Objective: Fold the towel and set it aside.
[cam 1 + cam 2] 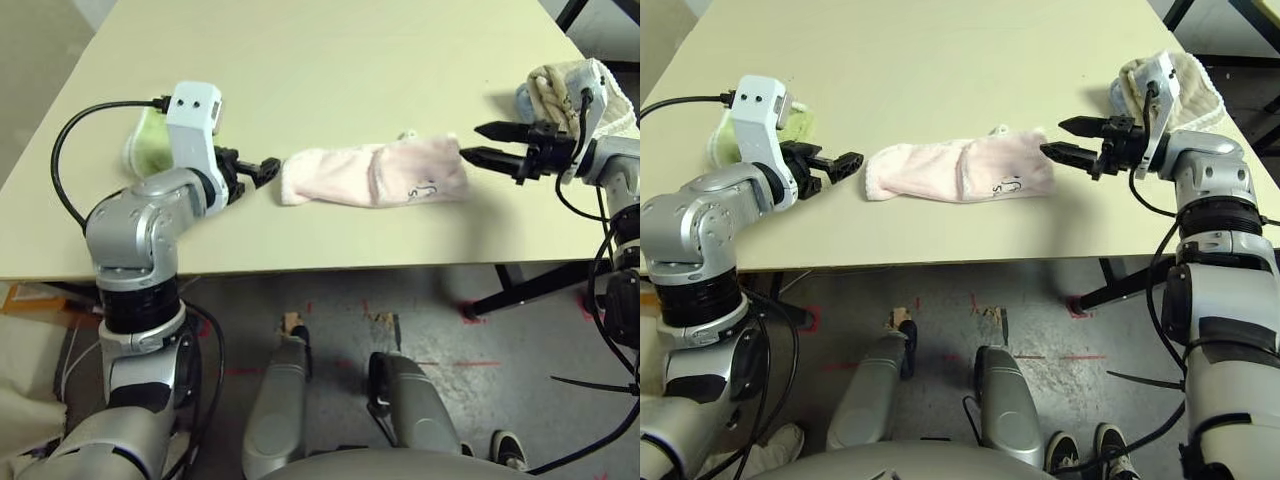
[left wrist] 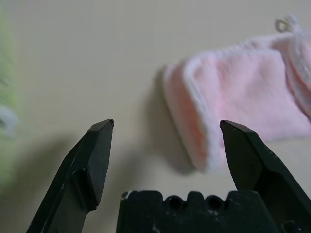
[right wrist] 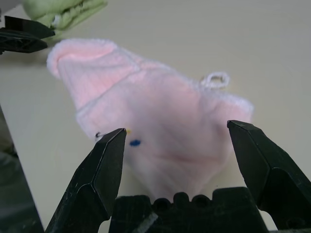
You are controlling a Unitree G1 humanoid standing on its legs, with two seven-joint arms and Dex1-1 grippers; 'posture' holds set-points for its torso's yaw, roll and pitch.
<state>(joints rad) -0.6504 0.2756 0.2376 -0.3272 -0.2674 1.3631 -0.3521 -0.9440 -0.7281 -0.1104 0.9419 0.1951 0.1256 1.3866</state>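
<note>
While both lie apart, left gripper open beside towel end, right gripper open opposite, bare table beyond

Pale pink towel, folded, lying flat mid-table, emblem up

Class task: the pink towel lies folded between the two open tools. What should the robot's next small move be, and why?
Probably ease the left tool forward to close on the near end of the towel. The towel already lies folded into a narrow bundle, both tools stand open and hold nothing, and the left one sits just at its edge, so a grasp to fold it further seems due.
</note>
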